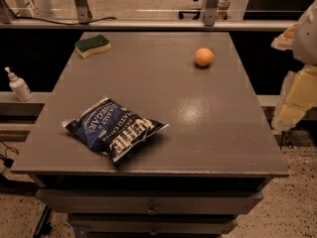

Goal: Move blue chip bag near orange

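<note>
The blue chip bag (114, 128) lies flat on the grey table (198, 108) near the front left, its white lettering facing up. The orange (203, 57) sits at the back right of the table, well apart from the bag. My gripper (296, 95) shows as a pale, blurred shape at the right edge of the view, off the table's right side and away from both things. It holds nothing that I can see.
A green-and-yellow sponge (92, 45) lies at the table's back left corner. A white pump bottle (19, 85) stands on a ledge to the left. Drawers (148, 209) sit under the table front. A rail (148, 24) runs behind the table.
</note>
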Robot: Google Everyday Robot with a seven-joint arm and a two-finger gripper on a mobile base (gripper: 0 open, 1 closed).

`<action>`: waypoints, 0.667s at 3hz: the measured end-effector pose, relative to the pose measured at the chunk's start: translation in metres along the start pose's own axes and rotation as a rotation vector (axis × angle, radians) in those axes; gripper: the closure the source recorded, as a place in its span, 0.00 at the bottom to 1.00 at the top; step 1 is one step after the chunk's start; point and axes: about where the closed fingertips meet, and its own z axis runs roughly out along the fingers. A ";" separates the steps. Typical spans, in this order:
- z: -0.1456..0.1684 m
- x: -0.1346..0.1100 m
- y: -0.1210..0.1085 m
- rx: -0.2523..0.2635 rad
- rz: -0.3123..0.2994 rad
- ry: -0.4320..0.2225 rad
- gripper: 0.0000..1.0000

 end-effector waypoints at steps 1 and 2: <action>0.000 0.000 0.000 0.000 0.000 0.000 0.00; 0.005 -0.003 0.001 -0.003 -0.010 -0.016 0.00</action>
